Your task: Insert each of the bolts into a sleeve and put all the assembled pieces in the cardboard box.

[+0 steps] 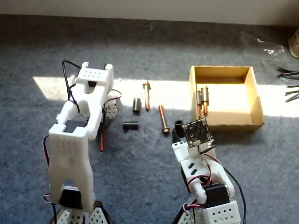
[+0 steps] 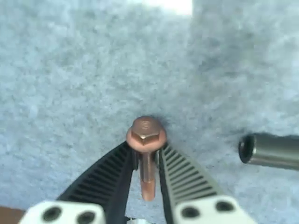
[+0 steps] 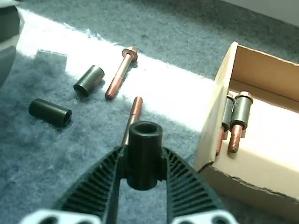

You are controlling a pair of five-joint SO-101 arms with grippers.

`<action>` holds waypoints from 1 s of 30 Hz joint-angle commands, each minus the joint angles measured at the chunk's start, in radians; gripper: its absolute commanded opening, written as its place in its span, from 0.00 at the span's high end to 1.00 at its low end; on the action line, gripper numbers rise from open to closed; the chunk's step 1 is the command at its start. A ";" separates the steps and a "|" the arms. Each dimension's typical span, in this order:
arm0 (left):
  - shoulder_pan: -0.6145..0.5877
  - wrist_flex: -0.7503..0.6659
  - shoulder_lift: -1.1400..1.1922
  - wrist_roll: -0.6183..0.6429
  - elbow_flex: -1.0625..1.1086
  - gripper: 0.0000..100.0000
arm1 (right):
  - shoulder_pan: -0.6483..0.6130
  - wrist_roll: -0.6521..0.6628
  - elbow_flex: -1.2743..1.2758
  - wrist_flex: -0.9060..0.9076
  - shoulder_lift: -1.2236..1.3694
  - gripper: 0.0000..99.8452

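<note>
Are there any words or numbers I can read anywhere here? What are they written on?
No text here can be read.
Head of the copper bolt in the left hand: maybe faint raised marks, too blurred to read.
Cardboard box: plain, no print seen.
Black sleeve in the right hand: plain, no print seen.

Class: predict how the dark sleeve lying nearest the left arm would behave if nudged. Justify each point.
The sleeve is a smooth cylinder on its side, so it would probably roll. The fuzzy carpet likely stops it soon. It looks like rigid metal, so it should not deform.
</note>
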 commanded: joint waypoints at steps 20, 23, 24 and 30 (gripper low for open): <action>-0.048 -0.026 -0.016 -0.399 -0.177 1.00 | 0.005 0.012 0.033 -0.108 -0.008 1.00; -0.047 -0.054 -0.016 -0.362 -0.180 1.00 | 0.005 0.012 0.097 -0.183 -0.008 1.00; -0.047 -0.057 -0.016 -0.348 -0.182 1.00 | 0.005 0.012 0.111 -0.196 -0.008 1.00; -0.042 -0.074 -0.022 -0.347 -0.183 1.00 | -0.062 0.012 0.131 -0.203 -0.008 1.00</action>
